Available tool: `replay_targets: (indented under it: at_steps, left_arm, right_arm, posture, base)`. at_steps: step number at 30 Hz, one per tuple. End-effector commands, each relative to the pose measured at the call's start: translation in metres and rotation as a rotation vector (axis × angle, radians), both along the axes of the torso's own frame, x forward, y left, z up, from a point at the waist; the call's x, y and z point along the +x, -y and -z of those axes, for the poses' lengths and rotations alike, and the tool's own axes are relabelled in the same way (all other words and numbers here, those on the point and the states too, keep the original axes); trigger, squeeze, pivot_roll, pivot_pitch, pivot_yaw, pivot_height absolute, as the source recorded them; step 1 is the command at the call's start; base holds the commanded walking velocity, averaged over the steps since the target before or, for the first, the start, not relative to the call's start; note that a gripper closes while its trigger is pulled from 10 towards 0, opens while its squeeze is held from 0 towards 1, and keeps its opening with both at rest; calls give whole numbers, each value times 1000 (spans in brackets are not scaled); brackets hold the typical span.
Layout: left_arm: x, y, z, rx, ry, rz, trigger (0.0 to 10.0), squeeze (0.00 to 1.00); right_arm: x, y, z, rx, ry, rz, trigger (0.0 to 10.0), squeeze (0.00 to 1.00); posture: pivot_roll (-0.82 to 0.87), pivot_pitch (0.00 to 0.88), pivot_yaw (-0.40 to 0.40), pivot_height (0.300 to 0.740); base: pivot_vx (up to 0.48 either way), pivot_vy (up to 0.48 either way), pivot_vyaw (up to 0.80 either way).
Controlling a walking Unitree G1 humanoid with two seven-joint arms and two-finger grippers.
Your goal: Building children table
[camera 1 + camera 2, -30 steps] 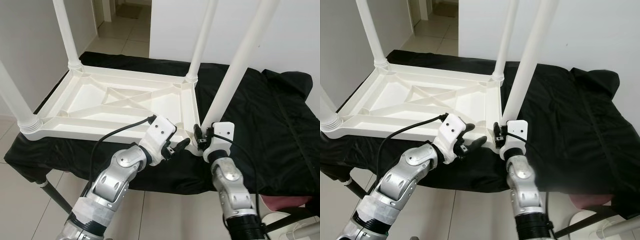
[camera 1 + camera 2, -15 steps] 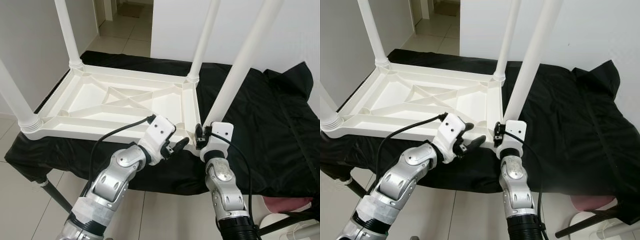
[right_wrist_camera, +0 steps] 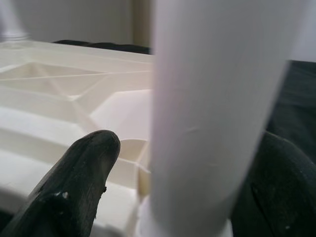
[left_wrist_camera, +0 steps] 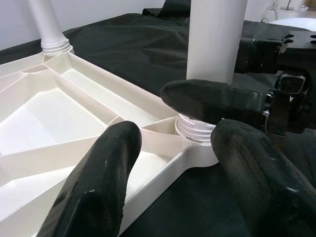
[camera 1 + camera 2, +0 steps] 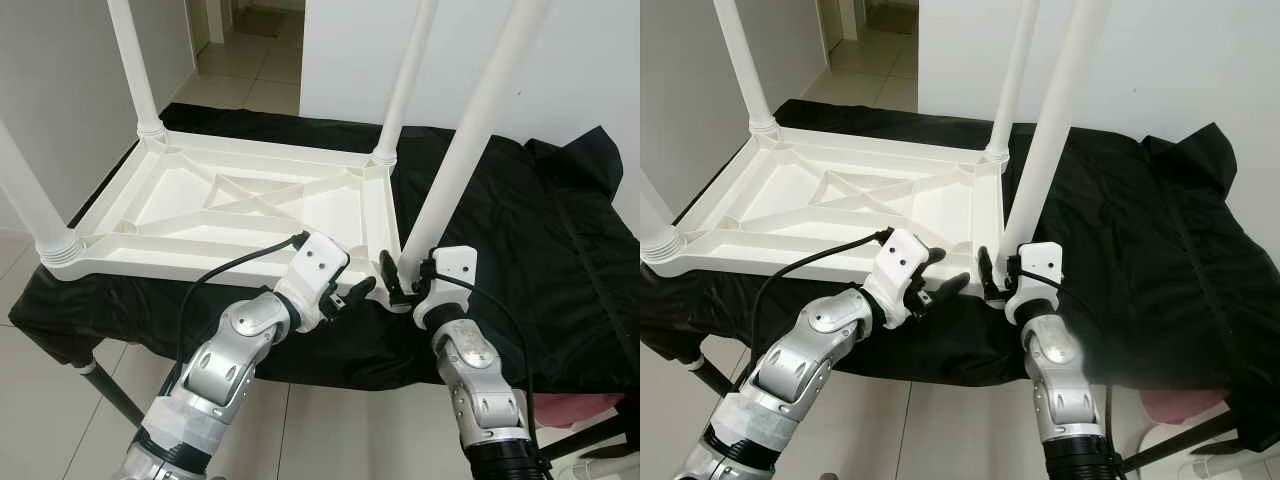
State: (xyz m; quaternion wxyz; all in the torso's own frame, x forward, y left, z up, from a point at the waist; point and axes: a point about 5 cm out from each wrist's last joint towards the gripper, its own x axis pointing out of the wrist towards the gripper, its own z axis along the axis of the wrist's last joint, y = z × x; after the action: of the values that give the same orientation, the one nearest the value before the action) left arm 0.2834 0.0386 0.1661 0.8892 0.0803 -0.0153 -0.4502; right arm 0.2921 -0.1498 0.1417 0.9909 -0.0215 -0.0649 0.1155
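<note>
A white plastic children's table [image 5: 230,205] lies upside down on a black cloth, with its legs pointing up. The near-right leg [image 5: 470,140] stands in the corner socket [image 4: 197,129] closest to me. My right gripper [image 5: 400,285] is at the foot of this leg, open, with one finger [image 3: 84,173] on each side of it and a gap showing between that finger and the leg. My left gripper [image 5: 355,297] hovers open just left of the same corner, at the table's front rim, holding nothing.
The black cloth [image 5: 540,230] covers a low stand and hangs over its edges. Three other white legs rise at the near left [image 5: 30,200], far left [image 5: 135,65] and far right [image 5: 405,80]. Tiled floor lies around the stand, and a white wall is behind it.
My right wrist has shifted to the right of the leg's foot, and one of its fingers now stands out on the leg's left side. The left gripper has hardly moved.
</note>
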Motion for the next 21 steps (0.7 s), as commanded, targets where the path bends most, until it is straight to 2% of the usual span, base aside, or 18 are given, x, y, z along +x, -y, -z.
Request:
replay_targets:
  at_steps: [1,6,9,21]
  left_arm:
    - [0,-1,4,8,-15,-8,10000,0]
    - [0,-2,3,11,-13,-7,10000,0]
    - [1,-2,3,10,-14,-6,10000,0]
    - [2,0,3,13,-14,1,10000,0]
  right_arm:
    - [-1,2,3,-20,-9,-83,10000,0]
    - [2,12,6,-66,-30,-151,10000,0]
    - [7,18,6,-125,-16,-215,10000,0]
    - [24,16,7,-167,-36,-311,10000,0]
  posture:
    - [12,0,-53,740]
    - [13,0,-50,740]
    - [11,0,-43,740]
    - [16,0,-40,740]
  base:
    - [0,0,0]
    - [0,0,0]
    - [0,0,0]
    - [0,0,0]
